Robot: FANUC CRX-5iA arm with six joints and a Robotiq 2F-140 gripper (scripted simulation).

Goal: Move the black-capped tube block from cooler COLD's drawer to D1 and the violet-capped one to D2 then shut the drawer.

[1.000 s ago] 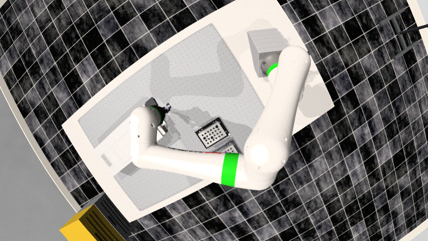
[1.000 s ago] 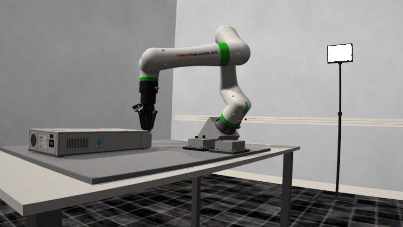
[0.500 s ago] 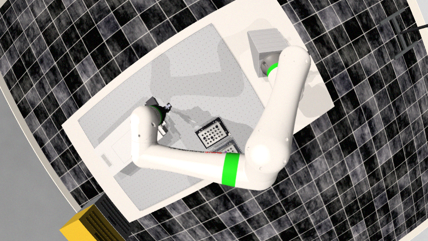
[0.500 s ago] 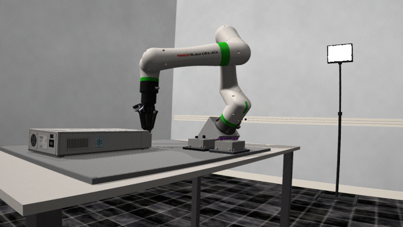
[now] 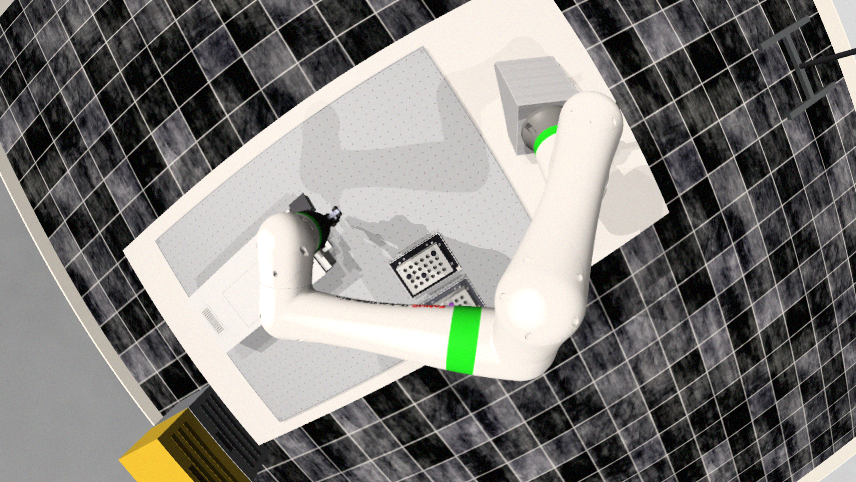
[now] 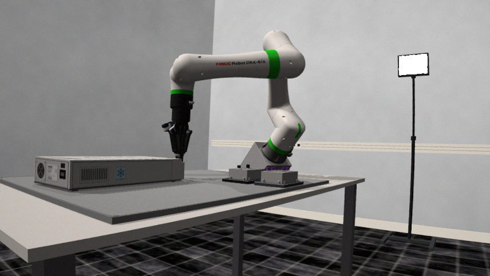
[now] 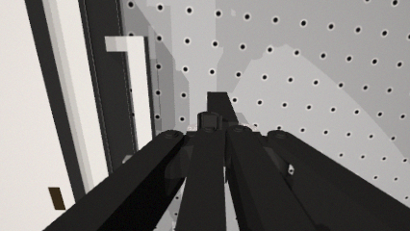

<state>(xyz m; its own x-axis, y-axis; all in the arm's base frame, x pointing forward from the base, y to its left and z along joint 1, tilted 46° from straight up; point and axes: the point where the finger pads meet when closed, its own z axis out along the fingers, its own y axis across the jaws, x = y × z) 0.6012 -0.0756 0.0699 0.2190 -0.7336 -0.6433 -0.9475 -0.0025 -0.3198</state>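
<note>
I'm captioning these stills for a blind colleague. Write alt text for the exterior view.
A white robot arm reaches across a table, its closed jaws pointing down at the front end of a grey cooler. Two grey blocks, one with black caps, one with violet, sit beyond.

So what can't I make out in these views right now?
- COLD's lamp: a dark patch in the wrist view; too plain to tell lit from unlit.
- Violet-capped block: the arm covers part of it in the top view.
- Drawer handle: its lower end is behind the gripper in the wrist view.
- Tube bores: too low an angle in the exterior view.
</note>
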